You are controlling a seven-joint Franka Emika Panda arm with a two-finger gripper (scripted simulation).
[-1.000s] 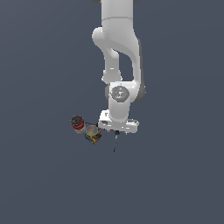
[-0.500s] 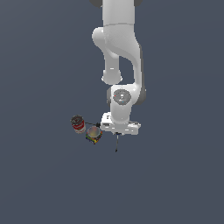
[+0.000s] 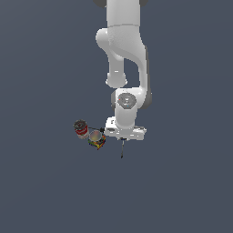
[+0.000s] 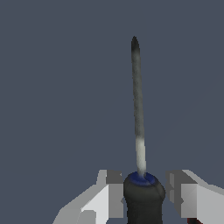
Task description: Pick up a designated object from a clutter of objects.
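Gripper (image 4: 144, 194) clamped on the screwdriver (image 4: 139, 131) handle, shaft hanging down, just right of the can (image 3: 81, 129) and block (image 3: 97, 140).

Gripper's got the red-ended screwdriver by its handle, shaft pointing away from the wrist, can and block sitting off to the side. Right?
Not quite. The wrist view shows the gripper around the dark bluish-black handle of the slim screwdriver, blue at its collar and not red-ended. The rest holds: the shaft points away from the wrist, and the exterior view shows the red-and-white can and colourful block off to the side.
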